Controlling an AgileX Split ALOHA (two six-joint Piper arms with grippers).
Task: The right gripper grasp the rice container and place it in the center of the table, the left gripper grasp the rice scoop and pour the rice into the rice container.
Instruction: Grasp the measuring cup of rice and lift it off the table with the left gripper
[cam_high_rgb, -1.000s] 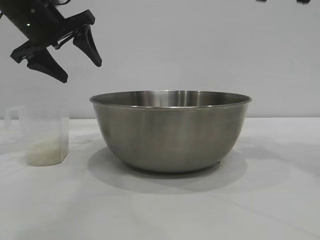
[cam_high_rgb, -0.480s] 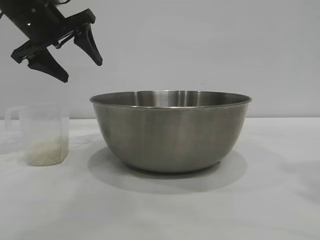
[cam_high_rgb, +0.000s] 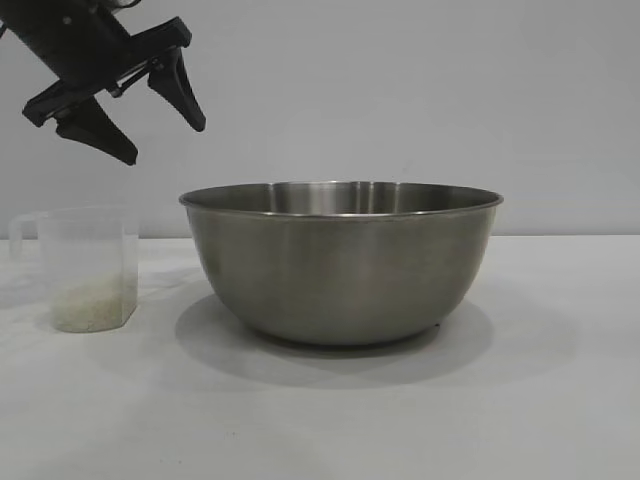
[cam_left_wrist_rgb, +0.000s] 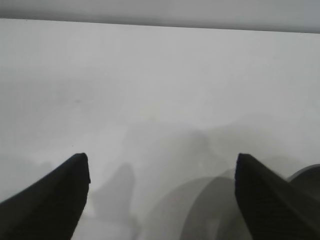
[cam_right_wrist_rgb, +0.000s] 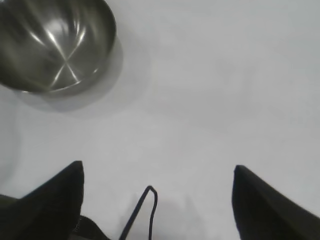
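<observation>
Left tool (cam_high_rgb: 160, 140) agape, empty, above rice scoop (cam_high_rgb: 88, 268); right tool (cam_right_wrist_rgb: 157, 200) agape, empty.

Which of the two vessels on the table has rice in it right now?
The rice scoop, the small translucent cup with a side handle left of the bowl: a low layer of rice shows through its wall. The right wrist view shows the rice container bare inside.

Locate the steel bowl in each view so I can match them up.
Exterior: rice container at centre of frame on the table, rice scoop at its left.
Left wrist: only a curved grey edge behind one claw finger; probably its rim, cannot confirm.
Right wrist: upper left corner, empty inside.
Shared landmark: the white tabletop.
</observation>
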